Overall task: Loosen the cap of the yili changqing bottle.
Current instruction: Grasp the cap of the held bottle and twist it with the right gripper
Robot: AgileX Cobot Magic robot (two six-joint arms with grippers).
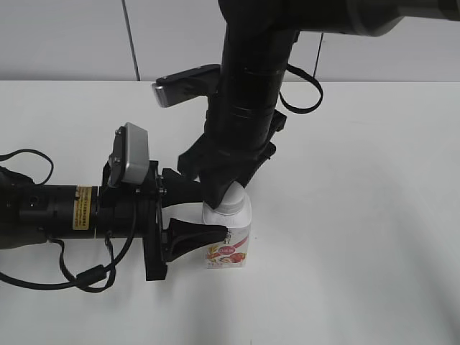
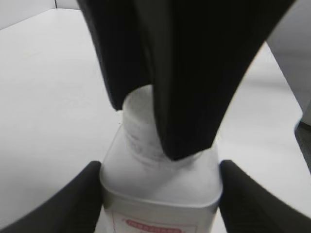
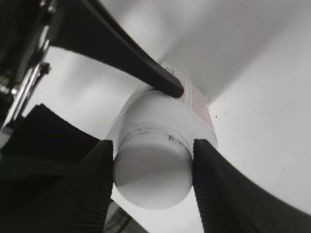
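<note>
The yili changqing bottle (image 1: 231,243) stands upright on the white table, white with a pink-red label; its shoulder (image 2: 160,182) fills the left wrist view. My left gripper (image 1: 198,215) comes in from the left and is shut on the bottle's body, one black finger on each side (image 2: 73,199). From above, my right gripper (image 1: 228,194) is shut on the white cap (image 3: 153,174), its ribbed pads (image 3: 95,184) pressed against both sides. In the exterior view the cap (image 1: 233,199) shows only partly under the right fingers.
The white table (image 1: 359,215) spreads around the bottle with a pale wall behind. The left arm's body and black cables (image 1: 43,215) lie along the table's left side. The right arm (image 1: 248,79) stands tall over the bottle.
</note>
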